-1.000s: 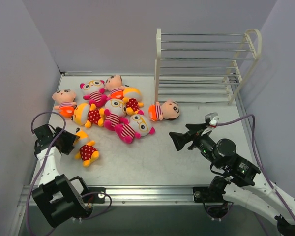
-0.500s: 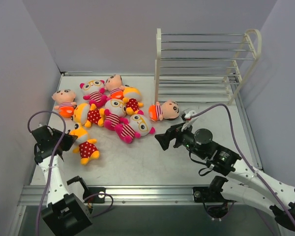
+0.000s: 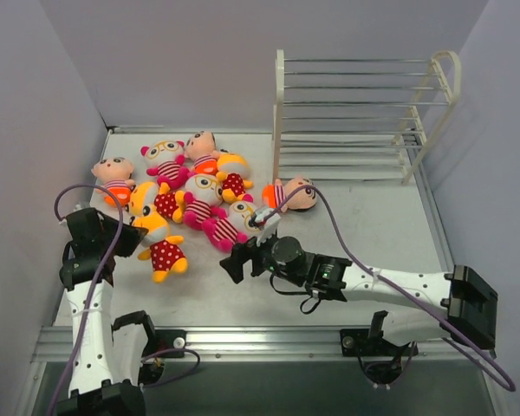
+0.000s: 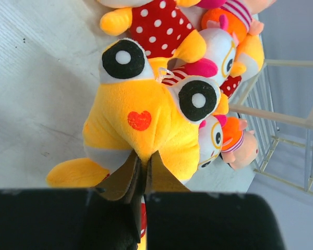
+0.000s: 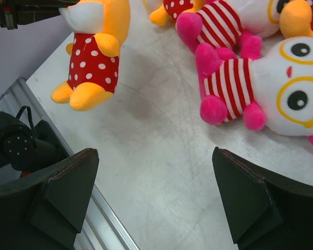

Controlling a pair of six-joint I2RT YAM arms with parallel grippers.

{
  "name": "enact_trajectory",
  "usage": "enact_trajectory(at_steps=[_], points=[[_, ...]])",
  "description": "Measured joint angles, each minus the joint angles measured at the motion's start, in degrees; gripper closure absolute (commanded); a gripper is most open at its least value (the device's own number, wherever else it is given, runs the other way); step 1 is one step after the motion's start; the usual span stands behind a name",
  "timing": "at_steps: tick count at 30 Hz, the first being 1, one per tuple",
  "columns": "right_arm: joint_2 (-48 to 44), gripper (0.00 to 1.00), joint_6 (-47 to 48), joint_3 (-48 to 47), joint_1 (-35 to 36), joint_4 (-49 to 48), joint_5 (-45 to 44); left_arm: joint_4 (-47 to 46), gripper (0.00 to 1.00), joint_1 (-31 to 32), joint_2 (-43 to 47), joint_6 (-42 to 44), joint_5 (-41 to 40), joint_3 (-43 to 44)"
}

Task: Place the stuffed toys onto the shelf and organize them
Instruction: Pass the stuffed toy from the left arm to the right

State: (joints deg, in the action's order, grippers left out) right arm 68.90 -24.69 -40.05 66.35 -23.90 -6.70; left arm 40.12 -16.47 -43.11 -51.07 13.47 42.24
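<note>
Yellow polka-dot doll (image 3: 159, 241) is clamped by left gripper (image 4: 144, 159), well left of shelf (image 3: 280, 104); right gripper (image 5: 154, 159) is held spread, empty.

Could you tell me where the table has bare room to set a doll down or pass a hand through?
Bare table lies between the shelf front and the right arm, and along the near edge by the right gripper. The doll pile at left-back is crowded.

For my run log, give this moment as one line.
left gripper: shut on head of yellow doll | right gripper: open, over table by pink-striped doll | shelf: no dolls
</note>
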Motion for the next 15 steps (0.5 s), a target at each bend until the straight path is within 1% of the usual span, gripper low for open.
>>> enact_trajectory(at_steps=[6,15], points=[[11.3,0.07,-0.4,-8.1,3.8,-3.8,-2.7,1.1,0.97,1.4,0.8,-1.1,-1.9,3.8],[23.8,0.10,-0.1,-19.5,7.4,-5.0,-3.7,2.9,0.98,2.7,2.2,-1.9,-3.5,4.0]])
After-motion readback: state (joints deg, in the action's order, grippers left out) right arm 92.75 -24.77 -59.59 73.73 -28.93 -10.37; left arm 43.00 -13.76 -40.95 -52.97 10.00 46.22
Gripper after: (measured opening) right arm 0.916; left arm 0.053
